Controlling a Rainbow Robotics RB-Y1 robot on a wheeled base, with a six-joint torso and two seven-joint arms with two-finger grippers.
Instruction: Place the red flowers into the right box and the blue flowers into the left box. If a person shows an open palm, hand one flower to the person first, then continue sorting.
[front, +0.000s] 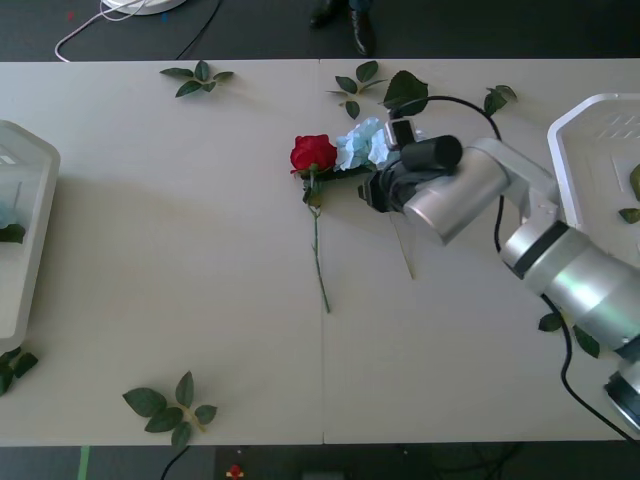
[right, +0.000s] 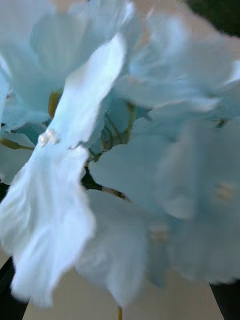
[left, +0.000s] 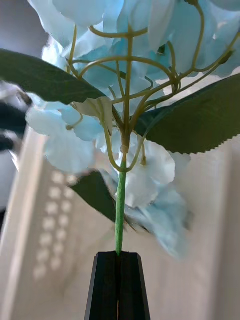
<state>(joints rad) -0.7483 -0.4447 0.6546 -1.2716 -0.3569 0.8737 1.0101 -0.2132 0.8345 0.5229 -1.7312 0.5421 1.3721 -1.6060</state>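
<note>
On the beige table (front: 200, 250), the right arm reaches in from 4 o'clock toward the centre, and the right gripper (front: 372, 190) sits at a pale-blue hydrangea cluster (front: 362, 143) lying just past mid-table toward 12 o'clock. Its fingers are spread; in the right wrist view the blue petals (right: 120, 150) press close to the lens. A red rose (front: 313, 153) lies touching that cluster at its 9 o'clock side, its stem running toward 6 o'clock. The white right box (front: 585, 140) sits at the table's 3 o'clock edge, the left box (front: 30, 250) at 9 o'clock. The left gripper (left: 119, 285) is clenched on the green stem of another blue hydrangea (left: 125, 100), held with its bloom tipped down above the perforated bottom of a tray (left: 50, 220). Loose leaf sprigs (front: 170, 408) lie scattered on the table.
</note>
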